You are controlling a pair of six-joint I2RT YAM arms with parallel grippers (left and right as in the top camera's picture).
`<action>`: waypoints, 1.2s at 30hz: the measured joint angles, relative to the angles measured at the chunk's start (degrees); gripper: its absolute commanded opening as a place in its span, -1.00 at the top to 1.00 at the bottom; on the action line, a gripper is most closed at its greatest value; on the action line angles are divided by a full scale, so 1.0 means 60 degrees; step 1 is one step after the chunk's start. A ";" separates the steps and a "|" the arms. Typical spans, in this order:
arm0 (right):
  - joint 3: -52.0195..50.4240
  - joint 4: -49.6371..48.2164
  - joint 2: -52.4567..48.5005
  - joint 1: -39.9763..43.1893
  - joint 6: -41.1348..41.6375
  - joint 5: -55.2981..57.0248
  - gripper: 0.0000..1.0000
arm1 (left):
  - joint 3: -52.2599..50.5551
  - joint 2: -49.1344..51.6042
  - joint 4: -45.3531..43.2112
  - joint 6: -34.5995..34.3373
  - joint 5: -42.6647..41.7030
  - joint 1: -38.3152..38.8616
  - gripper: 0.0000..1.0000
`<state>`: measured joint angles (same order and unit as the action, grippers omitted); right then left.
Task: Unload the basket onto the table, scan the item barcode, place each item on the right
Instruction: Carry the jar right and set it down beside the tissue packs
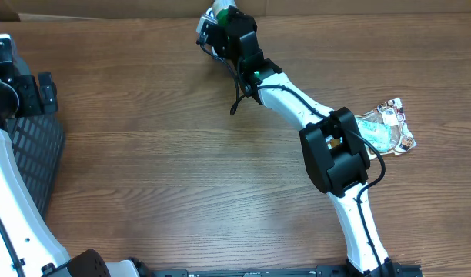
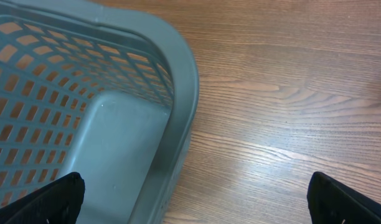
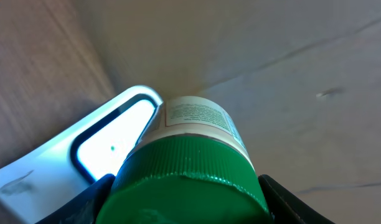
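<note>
Overhead, right arm (image 1: 297,104): reaches from your near edge across the counter (image 1: 158,169) to the far side, by the cardboard wall (image 1: 105,8).
Overhead, bottle (image 1: 224,10): a green top shows at the arm's tip, close to the wall. You cannot tell from here whether it is lifted or resting.
Overhead, snack packet (image 1: 391,123): lies flat on the counter beside the right arm's elbow, partly hidden by it.
Overhead, left arm (image 1: 5,177): parked at the left edge, over the basket (image 1: 35,146).
Left wrist, left fingers (image 2: 53,199): wide apart, nothing between them. The basket rim and bare counter lie below.
Right wrist, right fingers (image 3: 94,202): clamped on the bottle's green cap (image 3: 190,180), one on each side.
Right wrist, label (image 3: 200,115): white with small print, on the bottle's body beyond the cap. No barcode is readable in this view.
Right wrist, scanner (image 3: 109,146): white body with a bright, dark-rimmed window, just beside the bottle's shoulder. You cannot tell whether they touch.
Handling (judgement): a small, stiff plastic bottle, probably light. Gripping the cap leaves the label clear, which suits scanning. The cap is round, so the bottle may swivel if you roll the wrist fast.
Next (judgement): turn the bottle slowly until the barcode faces the window.
</note>
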<state>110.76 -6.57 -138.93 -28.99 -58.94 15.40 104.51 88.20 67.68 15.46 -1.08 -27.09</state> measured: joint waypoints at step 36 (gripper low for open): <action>-0.1912 1.4251 0.5249 -0.0386 0.8590 -0.3024 -0.12 | 0.0000 0.0000 0.0000 0.0000 0.0000 0.0000 -0.99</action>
<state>99.29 78.94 -107.44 -31.31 -7.40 -2.74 104.51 88.20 67.68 15.46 -1.08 -27.09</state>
